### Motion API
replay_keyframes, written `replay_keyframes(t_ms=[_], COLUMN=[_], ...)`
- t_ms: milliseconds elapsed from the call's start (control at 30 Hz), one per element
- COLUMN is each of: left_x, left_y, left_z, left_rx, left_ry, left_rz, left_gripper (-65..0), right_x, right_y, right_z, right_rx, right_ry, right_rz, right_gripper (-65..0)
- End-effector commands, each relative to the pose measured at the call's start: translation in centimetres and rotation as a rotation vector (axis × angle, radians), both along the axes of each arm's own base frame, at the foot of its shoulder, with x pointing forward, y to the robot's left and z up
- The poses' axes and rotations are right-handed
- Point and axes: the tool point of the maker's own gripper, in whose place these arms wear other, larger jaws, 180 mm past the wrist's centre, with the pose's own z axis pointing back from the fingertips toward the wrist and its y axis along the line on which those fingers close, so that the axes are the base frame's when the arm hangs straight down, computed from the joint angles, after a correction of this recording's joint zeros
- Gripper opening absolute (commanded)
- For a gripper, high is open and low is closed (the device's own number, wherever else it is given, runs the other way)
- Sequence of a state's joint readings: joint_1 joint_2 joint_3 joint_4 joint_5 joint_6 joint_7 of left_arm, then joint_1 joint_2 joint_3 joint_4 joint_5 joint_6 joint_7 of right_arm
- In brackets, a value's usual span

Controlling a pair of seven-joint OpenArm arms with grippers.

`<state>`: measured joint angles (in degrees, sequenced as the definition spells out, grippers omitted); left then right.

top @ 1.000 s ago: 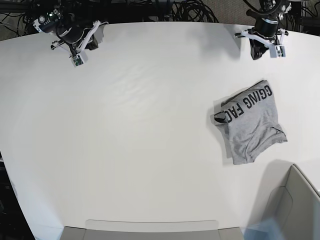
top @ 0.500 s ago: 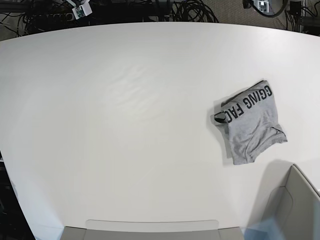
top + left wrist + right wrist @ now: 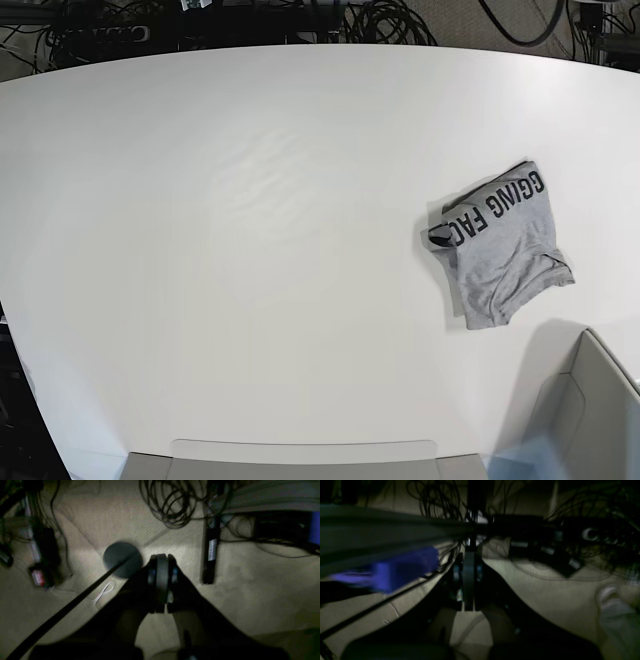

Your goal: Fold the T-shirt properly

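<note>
hanging off the back edge of the table (image 3: 250, 330), both my arms point down at the carpeted floor (image 3: 262, 600). my left gripper (image 3: 162, 562) has its fingers pressed flat together, pinching nothing, over a dark round disc (image 3: 119, 557) and a thin black rod (image 3: 75, 598) that crosses it on a slant; a tangle of black cables (image 3: 175, 502) and a long black bar (image 3: 211, 552) lie farther off. my right gripper (image 3: 469, 562) is pressed together too, nothing between its fingers, with a blurred blue shape (image 3: 402, 567) to one side and more cables (image 3: 570, 542) strung across the dim background. only a small tip of my right gripper shows at the top edge of the base view. the t-shirt (image 3: 505, 265) lies folded into a compact, slightly tilted bundle on the white table, toward that view's right side, which is my left. black block lettering (image 3: 495, 205) runs along its far edge, and plain grey fabric faces up on the rest. a grey bin (image 3: 590, 420) sits at the near right corner, just beside the shirt's lower edge but apart from it.
</note>
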<state>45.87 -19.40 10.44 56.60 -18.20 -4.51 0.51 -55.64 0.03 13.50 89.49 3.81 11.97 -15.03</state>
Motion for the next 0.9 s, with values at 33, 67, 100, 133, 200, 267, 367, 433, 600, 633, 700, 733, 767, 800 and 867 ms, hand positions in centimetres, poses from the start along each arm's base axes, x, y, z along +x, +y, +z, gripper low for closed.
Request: replay_keyframes(t_ms=[33,67,100,133,200,267,367,433,600,633,700,733,767,800,867], left_x=[-0.7,-1.1,-1.3,-1.2,-1.4,-1.8,-2.2,-1.1,6.9,6.8,6.9,7.1,7.3,7.4,7.5], left_y=[1.0,0.9,0.6,0.8,1.5,1.2,0.7,-0.6,-2.7,-2.8,-3.0,-3.1,-3.2,-3.2,-3.1], left_z=[-1.5,-2.5,-3.2,-4.0,-4.9,-5.8,-6.7,-7.5,-9.0,-9.1,-9.3,-9.5,-9.5,-9.6,-9.5], left_rx=[0.002,-0.005,-0.015,-0.017,-0.007,0.002,0.024,0.017,-0.023,-0.025,-0.032,-0.036,-0.038,-0.039,-0.036], left_ry=[0.044,0.071,0.092,0.106,0.115,0.114,0.124,0.122,-0.003,0.017,0.063,0.078,0.088,0.091,0.089], left_rz=[0.013,0.030,0.046,0.061,0.080,0.113,0.154,0.178,0.191,0.194,0.198,0.201,0.203,0.205,0.205], left_gripper=[-65.0,-65.0,-65.0,-65.0,-65.0,-65.0,-65.0,-65.0,-65.0,-65.0,-65.0,-65.0,-65.0,-65.0,-65.0], right_x=[-0.9,-1.1,-1.5,-1.6,-1.9,-1.9,-2.1,-2.6,-2.2,-1.8,-1.2,0.0,1.6,2.4,2.7], right_y=[-0.7,-0.9,-1.1,-1.2,-1.7,-3.1,-5.8,-8.8,-15.0,-16.3,-18.3,-19.5,-21.1,-22.5,-24.7], right_z=[-1.7,-2.6,-3.5,-4.4,-5.9,-7.3,-10.0,-11.8,-14.0,-14.1,-13.8,-13.6,-13.2,-12.8,-12.1], right_rx=[-0.014,-0.016,-0.019,-0.017,-0.021,-0.039,-0.075,-0.115,-0.192,-0.217,-0.250,-0.277,-0.324,-0.382,-0.507], right_ry=[0.022,0.030,0.046,0.058,0.082,0.101,0.161,0.232,0.253,0.234,0.211,0.186,0.151,0.132,0.118], right_rz=[-0.003,-0.005,-0.007,-0.014,-0.019,-0.013,-0.017,-0.026,-0.128,-0.156,-0.202,-0.210,-0.215,-0.217,-0.206], right_gripper=[-65.0,-65.0,-65.0,-65.0,-65.0,-65.0,-65.0,-65.0,-65.0,-65.0,-65.0,-65.0,-65.0,-65.0,-65.0])
